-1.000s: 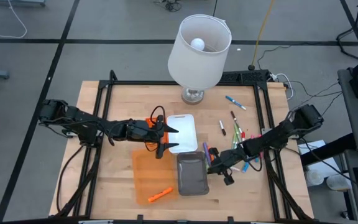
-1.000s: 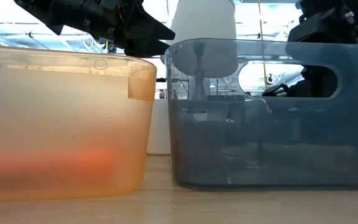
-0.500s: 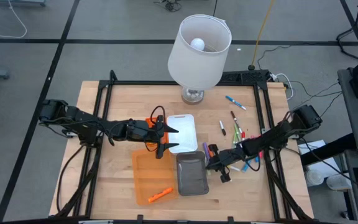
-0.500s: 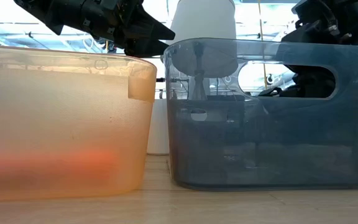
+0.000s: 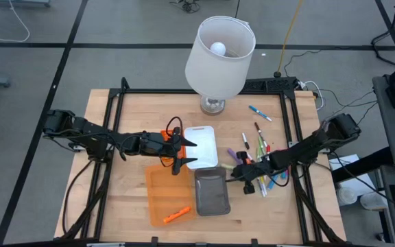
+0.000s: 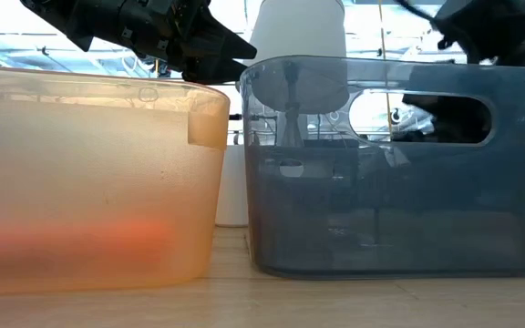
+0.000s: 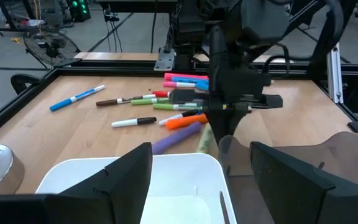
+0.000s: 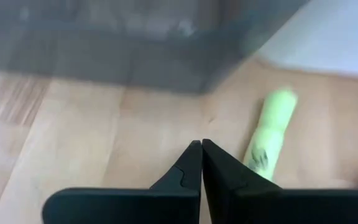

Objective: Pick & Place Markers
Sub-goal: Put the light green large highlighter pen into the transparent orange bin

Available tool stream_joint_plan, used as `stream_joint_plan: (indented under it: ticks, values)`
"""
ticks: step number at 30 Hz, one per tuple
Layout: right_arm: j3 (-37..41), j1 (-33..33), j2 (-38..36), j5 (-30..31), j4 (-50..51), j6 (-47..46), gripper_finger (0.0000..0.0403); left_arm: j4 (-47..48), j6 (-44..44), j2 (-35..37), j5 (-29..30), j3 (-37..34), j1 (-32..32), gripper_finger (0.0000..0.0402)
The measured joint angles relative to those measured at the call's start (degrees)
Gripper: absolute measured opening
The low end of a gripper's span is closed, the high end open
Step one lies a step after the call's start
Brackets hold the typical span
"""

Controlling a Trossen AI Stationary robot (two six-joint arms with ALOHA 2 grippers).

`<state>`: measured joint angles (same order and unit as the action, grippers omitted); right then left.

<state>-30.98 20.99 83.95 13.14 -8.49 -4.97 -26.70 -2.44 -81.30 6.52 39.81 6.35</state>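
Right wrist view: right gripper (image 8: pixel 201 144) pressed together beside a stubby lime-green marker (image 8: pixel 269 135) lying flat.

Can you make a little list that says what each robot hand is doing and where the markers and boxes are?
left gripper: open, holding nothing, above the white tray
right gripper: shut, empty, low over the table near a yellow-green marker
markers: most lie loose on the table's right side
orange tray: one orange marker inside
grey tray: beside the orange tray, no marker visible inside
lamp: at the table's far edge
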Motion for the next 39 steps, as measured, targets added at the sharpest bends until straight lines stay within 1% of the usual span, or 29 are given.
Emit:
stream_joint_plan:
  ticks: [4, 11, 14, 16, 18, 21, 26, 29, 33, 39]
  values:
    - [0.0, 0.0, -3.3, 5.5, 2.8, 0.3, 0.0, 0.0, 0.0, 0.0, 0.0, 0.0, 0.0, 0.0269]
    - [0.0, 0.0, -8.5, 14.1, 3.3, 1.4, 0.0, 0.0, 0.0, 0.0, 0.0, 0.0, 0.0, 0.0269]
    - [0.0, 0.0, -10.4, 18.4, 3.2, -0.7, 0.0001, 0.0, 0.0, 0.0, 0.0, 0.0, 0.0, 0.0269]
    - [0.0, 0.0, -11.5, 17.9, 4.1, -2.9, 0.001, 0.0, 0.0, 0.0, 0.0, 0.0, 0.0, 0.0269]
    - [0.0, 0.0, -11.8, 14.5, 4.3, -4.8, 0.003, 0.0, 0.1, 0.0, 0.0, 0.0, 0.0, 0.0269]
    - [0.0, 0.0, -11.1, 8.4, 3.9, -7.3, 0.0078, 0.1, 0.2, 0.0, 0.0, 0.0, 0.0, 0.0269]
    - [0.0, 0.0, -5.0, 7.7, 4.0, -8.5, 0.0165, 0.3, 0.2, 0.0, 0.0, 0.0, 0.0, 0.0269]
    - [0.0, 0.0, -1.2, 7.6, 4.5, -10.3, 0.02, 0.3, 0.2, 0.0, 0.0, 0.0, 0.0, 0.0269]
    - [0.0, -0.1, 1.4, 7.7, 4.1, -11.1, 0.0219, 0.3, 0.1, 0.0, 0.0, 0.0, 0.0, 0.0269]
    - [0.0, -0.9, 0.8, 7.4, 4.6, -10.9, 0.0217, 0.4, 0.1, 0.0, 0.0, 0.0, 0.0, 0.0269]
